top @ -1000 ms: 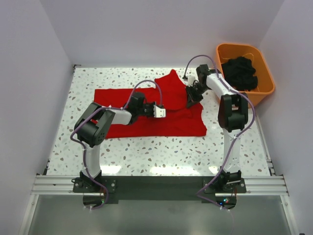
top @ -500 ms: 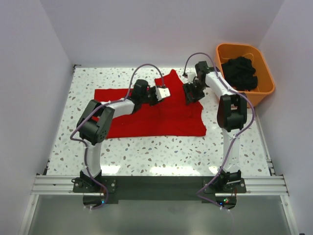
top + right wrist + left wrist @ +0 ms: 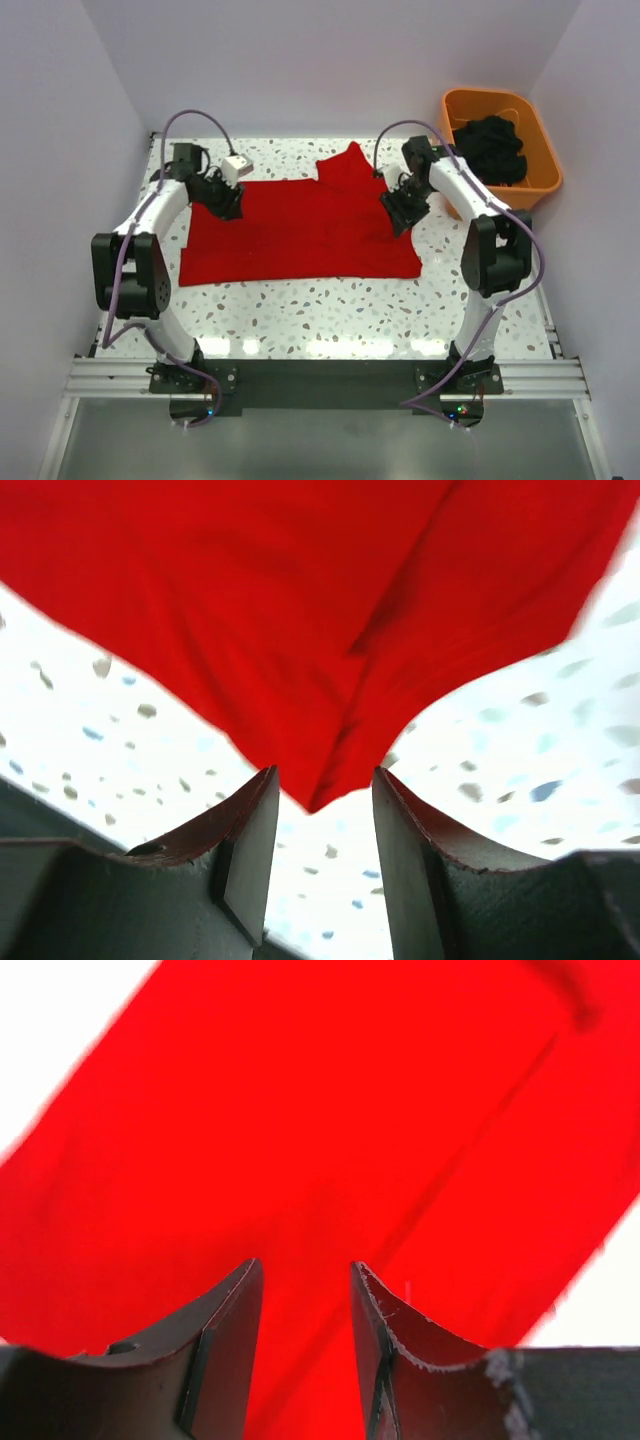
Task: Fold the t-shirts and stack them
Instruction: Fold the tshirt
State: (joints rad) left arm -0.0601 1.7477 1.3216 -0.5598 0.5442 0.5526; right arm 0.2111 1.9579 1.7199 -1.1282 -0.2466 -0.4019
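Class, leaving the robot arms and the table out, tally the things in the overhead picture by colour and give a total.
Red: 1, the t-shirt
Orange: 1, the tub
Black: 1, the heap of cloth in the tub
Total: 3

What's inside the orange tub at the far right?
A crumpled heap of black cloth fills the orange tub. The heap hides the tub's floor and anything beneath it.

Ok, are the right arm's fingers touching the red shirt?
Cannot tell. The right wrist view shows a corner of the shirt pointing into the gap between the open fingers, table showing either side; their height above it is unclear.
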